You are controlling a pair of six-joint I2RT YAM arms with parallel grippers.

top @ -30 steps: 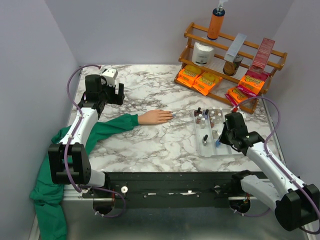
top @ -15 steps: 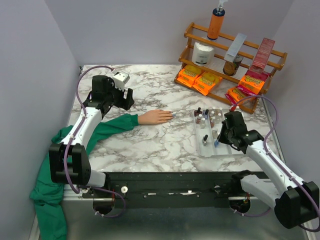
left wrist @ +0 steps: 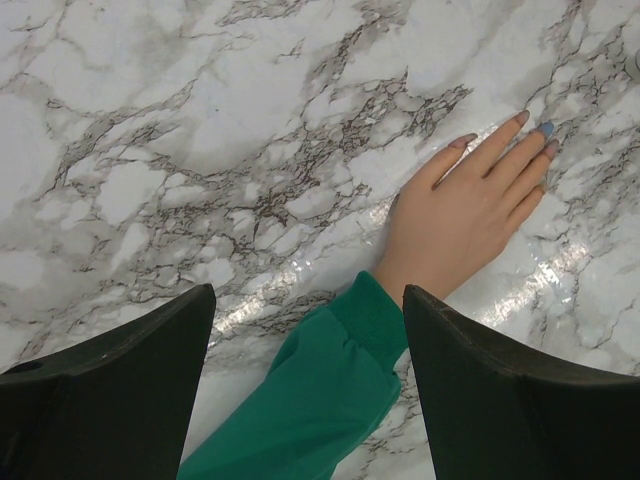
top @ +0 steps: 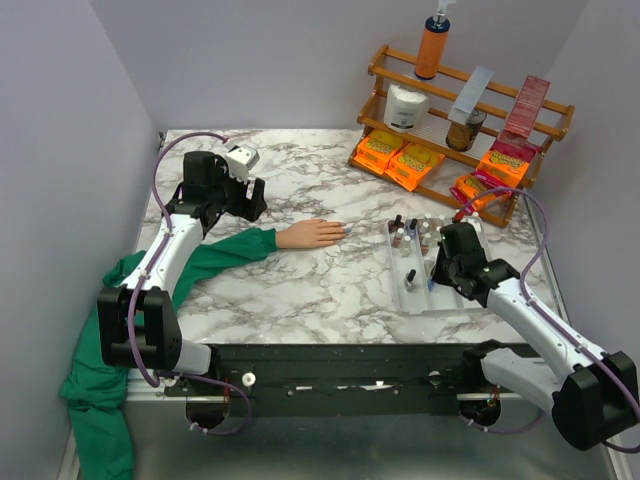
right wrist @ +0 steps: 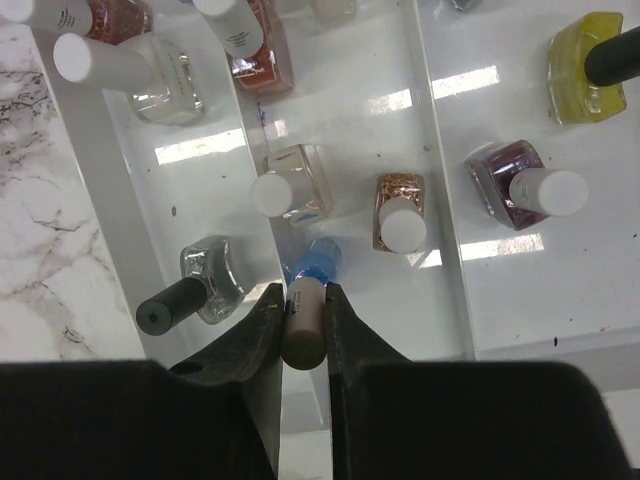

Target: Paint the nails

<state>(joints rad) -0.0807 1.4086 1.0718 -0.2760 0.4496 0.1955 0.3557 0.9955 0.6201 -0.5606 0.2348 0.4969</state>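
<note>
The right gripper (right wrist: 305,322) pinches the tan cap (right wrist: 303,335) of the blue polish bottle (right wrist: 320,257) in the white tray (right wrist: 440,150), so it should open and let go of the cap there, while the fake hand (left wrist: 460,212) lies flat below the wide-spread left gripper (left wrist: 308,335).

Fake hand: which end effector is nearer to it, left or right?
Left. The left end effector hangs open above the green cuff of the fake hand; the right end effector is farther off, over the tray, shut on the cap of a blue polish bottle.
</note>
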